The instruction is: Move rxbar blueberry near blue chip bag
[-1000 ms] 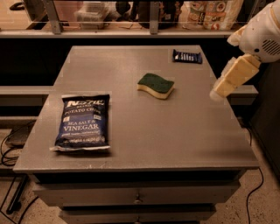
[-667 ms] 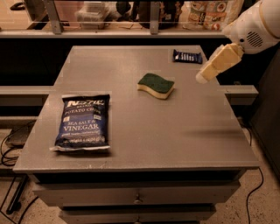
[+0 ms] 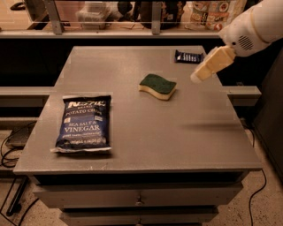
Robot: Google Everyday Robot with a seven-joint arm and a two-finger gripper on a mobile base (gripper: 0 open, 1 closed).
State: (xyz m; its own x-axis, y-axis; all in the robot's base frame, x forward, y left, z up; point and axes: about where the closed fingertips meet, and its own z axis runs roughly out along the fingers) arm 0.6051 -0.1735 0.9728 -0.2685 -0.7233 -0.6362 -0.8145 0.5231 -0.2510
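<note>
Over on the far left, down on the floor, a tangle of dark cables (image 3: 9, 152) sits beside the grey bench (image 3: 154, 145). On the bench's near left we have the blue chip bag (image 3: 84, 123), lying flat, lettering up and readable, its pale crimped ends pointing far and near, with its near end close to the bench's front edge. Bare grey top runs to the right of it, and then, towards the middle and a bit farther back, there's a green-and-yellow sponge (image 3: 158, 86), green face up, well apart from the bag. It sits roughly on the line between the bag and the next item: the rxbar blueberry (image 3: 189, 56), small and dark, flat at the far right of the bench, just short of the far edge, well apart from the chip bag and near but clear of the sponge. Just to the right of the bar and slightly nearer, the cream-coloured gripper (image 3: 197, 76) hangs over the bench's right side, angled down and to the left, not touching the bar or the sponge; it is spread wide open. Its soft shadow (image 3: 208, 127) falls on the bench's near right. The white arm (image 3: 252, 28) runs off up to the top right corner. Behind it all, a rail and a shelf of jars and containers (image 3: 208, 11); under the bench top, drawers with a small knob (image 3: 139, 203).
</note>
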